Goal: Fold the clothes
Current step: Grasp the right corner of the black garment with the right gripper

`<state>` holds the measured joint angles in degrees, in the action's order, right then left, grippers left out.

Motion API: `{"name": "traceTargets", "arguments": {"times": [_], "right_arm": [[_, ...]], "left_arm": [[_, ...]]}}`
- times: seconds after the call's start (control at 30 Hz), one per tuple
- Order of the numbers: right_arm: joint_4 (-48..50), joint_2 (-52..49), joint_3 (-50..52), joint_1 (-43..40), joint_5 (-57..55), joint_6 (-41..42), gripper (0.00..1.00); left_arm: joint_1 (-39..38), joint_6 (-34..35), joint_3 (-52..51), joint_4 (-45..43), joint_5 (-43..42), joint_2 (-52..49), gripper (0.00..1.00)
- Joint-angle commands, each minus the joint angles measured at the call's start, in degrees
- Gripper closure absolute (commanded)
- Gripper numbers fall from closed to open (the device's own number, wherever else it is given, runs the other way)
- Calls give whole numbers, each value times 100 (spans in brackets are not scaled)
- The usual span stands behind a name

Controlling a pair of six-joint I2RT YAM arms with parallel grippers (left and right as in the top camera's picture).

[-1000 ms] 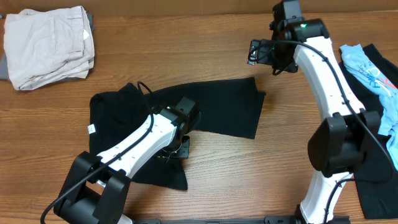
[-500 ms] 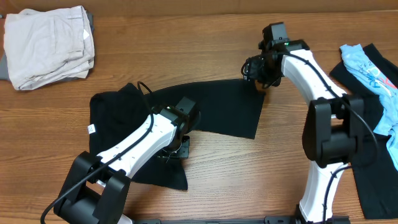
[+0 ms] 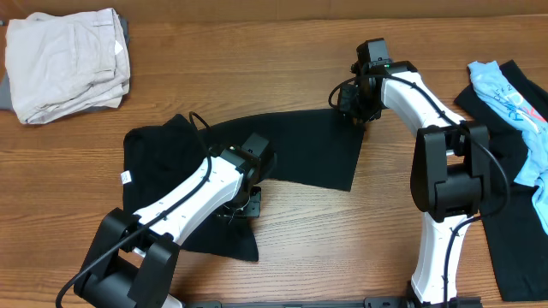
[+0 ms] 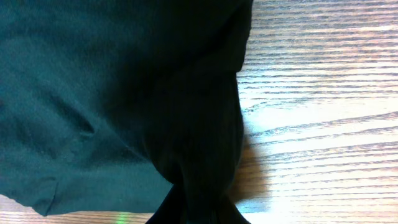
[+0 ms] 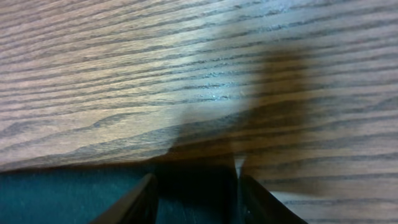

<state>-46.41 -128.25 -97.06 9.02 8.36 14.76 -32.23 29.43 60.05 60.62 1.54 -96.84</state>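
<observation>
Right hand (image 5: pixel 200 198) spread open, astride the black garment's (image 3: pixel 300 145) far corner, gripping nothing; left hand (image 3: pixel 244 204) seemingly closed on a gathered fold; step: corner pickup; next: close, lift, carry across; blue garment (image 3: pixel 505 90) right, beige pile (image 3: pixel 67 64) far left, neither obstructing.

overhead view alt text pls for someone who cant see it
A black garment lies spread on a wooden table, the right arm reaching down to its far right corner and the left arm over its near edge. Folded beige clothes sit far left, a blue garment far right.
</observation>
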Motion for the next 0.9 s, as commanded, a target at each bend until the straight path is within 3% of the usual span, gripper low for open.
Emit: {"name": "traceTargets", "arguments": {"times": [0.0, 0.17, 0.27, 0.4, 0.67, 0.87], "right_arm": [[37, -72, 22, -9, -83, -15, 57], [50, -72, 17, -9, -83, -11, 78], [0, -68, -72, -9, -79, 33, 80], [-249, -66, -417, -9, -85, 33, 96], [-1126, 35, -1405, -20, -413, 66, 96], [-2197, 400, -2710, -258, -831, 354, 96]], "left_arm": [[37, -55, 96, -9, -7, -35, 91], [37, -55, 96, -4, -7, -35, 96], [37, -55, 96, -39, -7, -35, 96], [37, -72, 98, -42, -7, -33, 96], [39, -74, 555, 533, 105, 2, 96], [50, 42, 2070, 1875, 833, 164, 96]]}}
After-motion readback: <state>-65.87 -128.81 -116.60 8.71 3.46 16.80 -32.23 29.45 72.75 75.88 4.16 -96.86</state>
